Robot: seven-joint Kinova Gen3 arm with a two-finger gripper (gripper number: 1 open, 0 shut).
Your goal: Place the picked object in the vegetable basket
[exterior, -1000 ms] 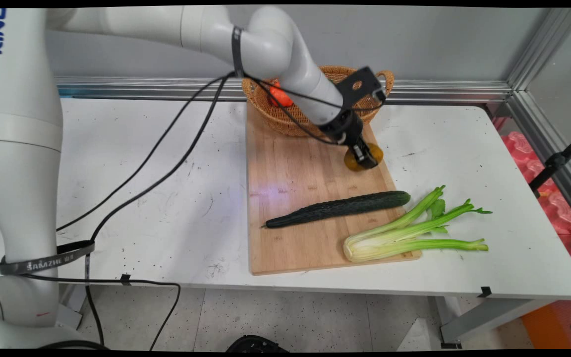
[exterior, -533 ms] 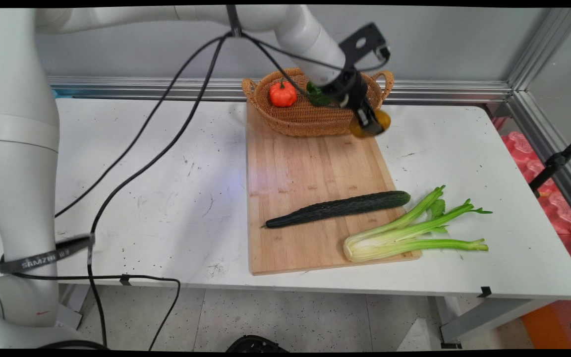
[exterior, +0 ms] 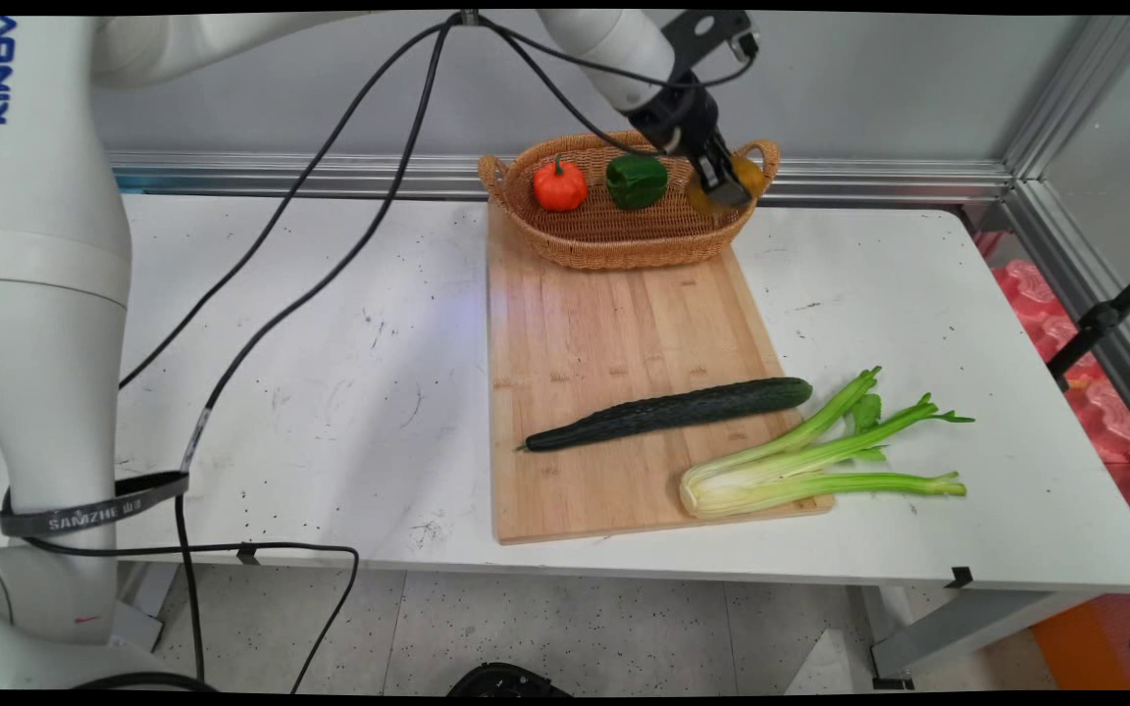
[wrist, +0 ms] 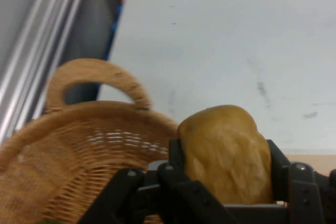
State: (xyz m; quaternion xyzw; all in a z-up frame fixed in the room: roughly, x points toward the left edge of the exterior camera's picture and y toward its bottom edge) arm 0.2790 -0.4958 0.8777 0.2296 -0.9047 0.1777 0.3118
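A bunch of celery (exterior: 810,461) lies across the cutting board's (exterior: 614,333) near right corner, its leaves out over the white table (exterior: 330,392). Just behind it a dark cucumber (exterior: 673,412) lies slantwise on the board. At the board's far end sits a wicker basket (exterior: 624,240), holding a small orange pumpkin (exterior: 560,186) and a green pepper (exterior: 637,180). Above the basket's right end, near its handle (wrist: 94,80), the claw (exterior: 719,186) is clenched on a yellowish-brown lump (wrist: 226,153), perhaps a potato. It hangs close over the rim; released here, it might strike the wicker edge and roll out onto the table.
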